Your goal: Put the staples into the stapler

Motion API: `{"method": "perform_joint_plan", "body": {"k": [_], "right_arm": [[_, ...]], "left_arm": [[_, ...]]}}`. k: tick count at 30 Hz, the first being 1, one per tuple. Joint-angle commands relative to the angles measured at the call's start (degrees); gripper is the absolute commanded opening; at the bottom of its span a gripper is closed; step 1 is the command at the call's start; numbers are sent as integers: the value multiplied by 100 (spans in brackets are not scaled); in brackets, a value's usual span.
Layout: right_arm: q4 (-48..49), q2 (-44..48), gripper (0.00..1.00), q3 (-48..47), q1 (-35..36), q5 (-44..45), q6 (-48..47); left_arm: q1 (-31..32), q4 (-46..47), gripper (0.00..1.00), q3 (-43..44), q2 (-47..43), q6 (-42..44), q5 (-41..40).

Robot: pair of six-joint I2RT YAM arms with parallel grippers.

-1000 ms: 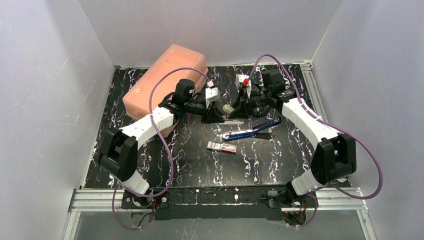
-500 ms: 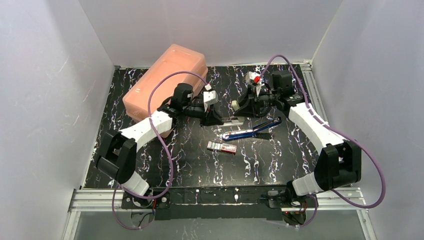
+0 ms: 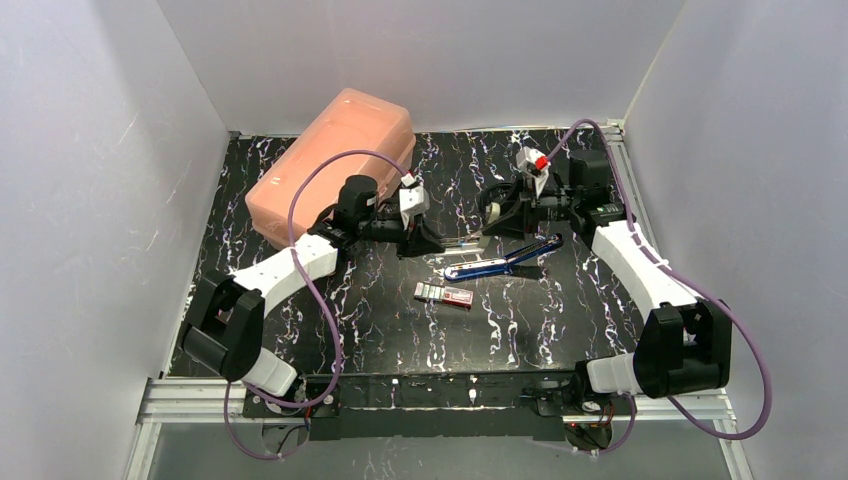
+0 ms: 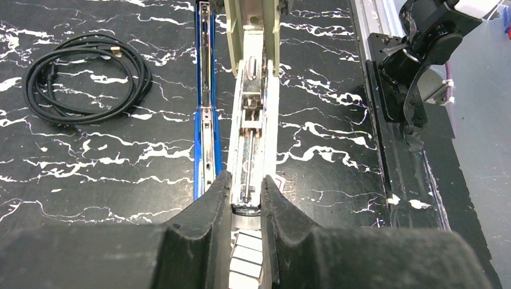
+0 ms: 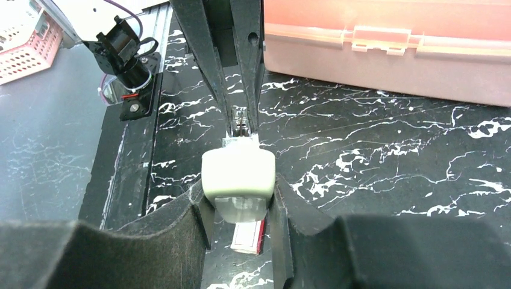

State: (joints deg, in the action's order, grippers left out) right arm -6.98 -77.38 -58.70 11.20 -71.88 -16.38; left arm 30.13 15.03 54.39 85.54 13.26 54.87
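Clerk: Overhead entries?
Checker: One stapler [image 3: 462, 240], opened, held between both arms. Left end effector [image 3: 428, 243] clenched on its metal rail; right end effector [image 3: 492, 215] clamped on its pale head. One box of staples [image 3: 443, 294], flat on the worktop [image 3: 560, 320], nearer the bases and apart from both.
Clerk: Left wrist?
Checker: Fingers [image 4: 218, 201] pinch the rail's end. Blue bar [image 4: 205, 108] alongside. Black cable coil [image 4: 84, 78] off to one side.
Clerk: Right wrist?
Checker: Pale head gripped between the pads [image 5: 199, 223]. Salmon case [image 5: 385, 48] behind.
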Motion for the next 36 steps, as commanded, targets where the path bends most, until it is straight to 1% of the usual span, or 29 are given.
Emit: {"method": "perform_joint_plan", "body": {"k": [1,3,5,8,10,13,14,15,23,28,30,32,33,34,36], "right_arm": [[498,297,3,110,-425,165,378],[861,330,2,240,-487,148,641],[1340,347,1,377,-516,174,1138],[2439,347,1,642,-530,236,2013],[3399,343,1,938,-559,292,2737],[5242,315,1,1460,-621,470,4086],[5716,293,1,1586,-646,542,4379],[5975,280,1,1675,-649,597,4544],[5984,303,1,1747,-741,665,4535],[6214,233,1,1720,-731,703,4719],[5974,195,1,1614,-701,626,4532],[5159,198,1,1349,-631,565,3900],[4678,197,1,1212,-591,557,3505],[4238,175,1,1094,-543,546,3144],[3430,144,1,847,-477,542,2492]], "left_arm": [[-191,-177,0,-309,-293,-49,-386],[-200,-76,0,-413,-336,-104,-454],[-200,-25,0,-511,-355,-123,-498],[-200,23,0,-613,-341,-166,-478],[-200,77,0,-675,-315,-214,-481],[-200,216,0,-792,-292,-313,-464],[-200,279,0,-831,-285,-356,-461],[-196,347,0,-867,-288,-407,-462],[-200,574,0,-1080,-293,-461,-559],[-188,580,0,-1126,-202,-406,-514],[-184,580,0,-1063,-180,-403,-488],[-182,576,0,-967,-169,-403,-476],[-178,567,3,-913,-156,-404,-478],[-182,540,11,-845,-148,-399,-478],[-183,415,28,-705,-136,-326,-485]]}}
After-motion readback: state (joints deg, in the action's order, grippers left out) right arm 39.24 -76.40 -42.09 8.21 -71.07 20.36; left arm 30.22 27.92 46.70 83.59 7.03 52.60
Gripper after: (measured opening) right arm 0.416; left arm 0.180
